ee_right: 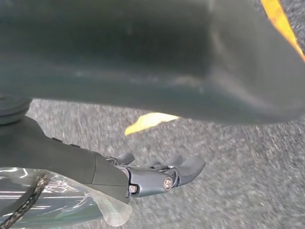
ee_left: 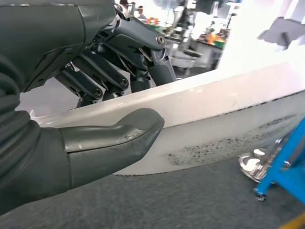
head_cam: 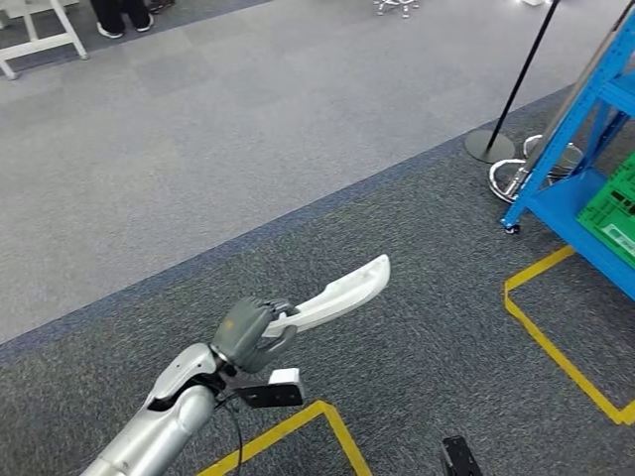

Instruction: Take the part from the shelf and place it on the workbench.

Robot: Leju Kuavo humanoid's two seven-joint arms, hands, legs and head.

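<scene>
The part [head_cam: 344, 291] is a long, curved white plastic piece, held out over the grey carpet. My left hand [head_cam: 247, 332] grips it at its near end. Seen from the left wrist, my thumb [ee_left: 115, 138] presses one side of the white part [ee_left: 223, 109] and the dark fingers [ee_left: 107, 71] wrap over its other edge. My right hand [ee_right: 151, 174] hangs above the carpet with its fingers stretched out and nothing in them. The blue shelf [head_cam: 599, 109] stands at the far right, apart from the part.
A green crate [head_cam: 618, 213] sits on the shelf's low level. Yellow tape lines [head_cam: 558, 347] mark the carpet. A black pole on a round base [head_cam: 490, 144] and a chrome chair base [head_cam: 517, 178] stand beside the shelf. A person's feet [head_cam: 120, 18] and a white frame [head_cam: 38, 40] are far left.
</scene>
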